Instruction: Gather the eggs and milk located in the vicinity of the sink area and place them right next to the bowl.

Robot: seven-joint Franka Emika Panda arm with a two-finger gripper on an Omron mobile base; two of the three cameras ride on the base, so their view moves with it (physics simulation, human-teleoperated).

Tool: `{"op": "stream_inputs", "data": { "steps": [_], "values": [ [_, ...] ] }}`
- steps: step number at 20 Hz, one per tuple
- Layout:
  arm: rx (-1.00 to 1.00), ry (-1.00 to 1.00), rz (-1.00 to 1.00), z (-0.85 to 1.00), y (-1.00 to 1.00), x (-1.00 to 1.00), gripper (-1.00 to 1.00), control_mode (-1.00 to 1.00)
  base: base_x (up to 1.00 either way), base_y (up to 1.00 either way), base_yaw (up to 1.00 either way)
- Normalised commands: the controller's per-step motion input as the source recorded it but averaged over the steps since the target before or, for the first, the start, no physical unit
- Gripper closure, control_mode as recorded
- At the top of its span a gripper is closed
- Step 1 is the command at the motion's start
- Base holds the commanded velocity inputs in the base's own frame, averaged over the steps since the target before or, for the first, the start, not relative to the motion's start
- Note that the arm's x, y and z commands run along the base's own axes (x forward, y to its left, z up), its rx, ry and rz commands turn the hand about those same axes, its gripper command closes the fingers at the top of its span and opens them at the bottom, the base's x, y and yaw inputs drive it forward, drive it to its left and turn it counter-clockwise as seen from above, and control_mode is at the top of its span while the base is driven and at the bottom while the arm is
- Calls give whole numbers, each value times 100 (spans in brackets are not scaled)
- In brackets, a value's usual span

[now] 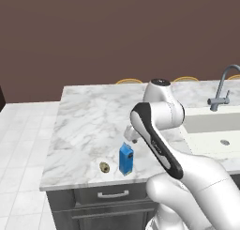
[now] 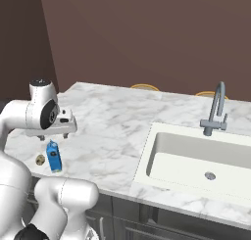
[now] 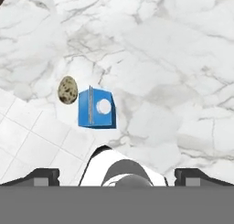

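Milk (image 1: 125, 159): upright near desk (image 1: 89, 126) front edge. Eggs (image 1: 104, 167): just beside milk, apart. Sink (image 2: 196, 158): well apart along the desk. End effector (image 2: 53, 135): above milk, jaws wide open, gripping nothing.

From the left base view we look forward and down over the arm (image 1: 164, 130), which rises at lower right, onto the marble counter (image 1: 89, 116), with the sink (image 1: 211, 123) at the right edge. From the right base view we get the same counter (image 2: 112, 121) from the other side, arm at lower left, sink (image 2: 196, 160) much nearer. Both share the blue carton (image 1: 125, 159) and speckled egg (image 1: 104, 167) near the front edge. The hand view looks straight down, close, on that carton (image 3: 96, 109) and egg (image 3: 67, 90).
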Motion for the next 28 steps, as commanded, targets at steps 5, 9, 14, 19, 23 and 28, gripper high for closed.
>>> {"op": "stream_inputs", "data": {
  "steps": [5, 9, 14, 19, 23, 28],
  "values": [
    [0, 3, -21, 0, 20, 44, -100, -100, 0, 0, 0],
    [0, 5, -18, 0, 30, 3, -100, -100, 0, 0, 0],
    [0, 2, -1, -9, 23, -1, -100, -100, 0, 0, 0],
    [0, -4, 0, -25, 2, -10, -100, -100, 0, 0, 0],
    [-1, -1, 4, -28, 0, -1, -100, -100, 0, 0, 0],
    [0, 0, 6, -23, 0, 0, -100, -100, 0, 0, 0]
  ]
}}
